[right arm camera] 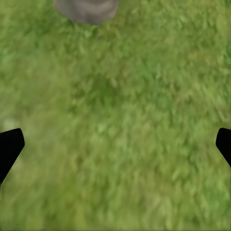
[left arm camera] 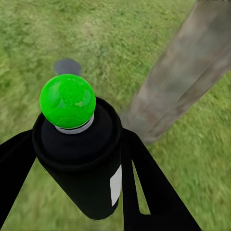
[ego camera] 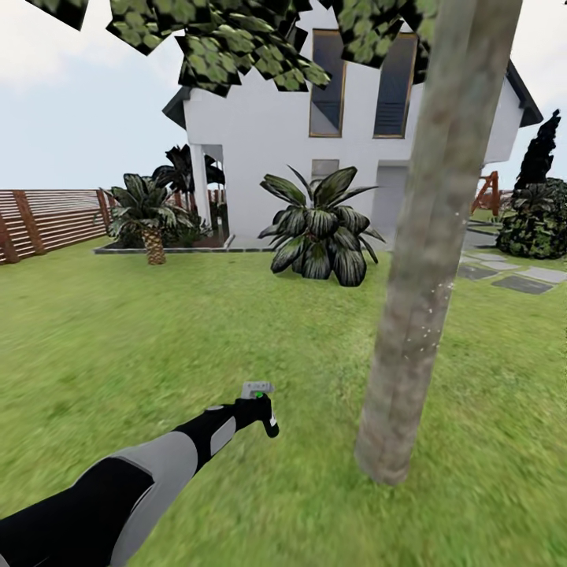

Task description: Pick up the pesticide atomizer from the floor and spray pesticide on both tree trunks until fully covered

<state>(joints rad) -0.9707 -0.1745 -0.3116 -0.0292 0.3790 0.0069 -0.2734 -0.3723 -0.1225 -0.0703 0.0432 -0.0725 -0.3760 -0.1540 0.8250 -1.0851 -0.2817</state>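
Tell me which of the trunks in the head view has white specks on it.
The tall, smooth grey-brown tree trunk right of the left tool, flecked white along its right edge. The short palm trunk by the house is scaly, brown and speck-free.

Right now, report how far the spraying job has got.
Done: the dark pesticide atomizer with the white label and green dot is off the lawn, clamped in the left gripper. In hand: it is held out near the straight grey-brown tree trunk, which carries just a few white specks partway up. Left: covering this trunk fully, then the second tree. The right gripper hangs open over grass.
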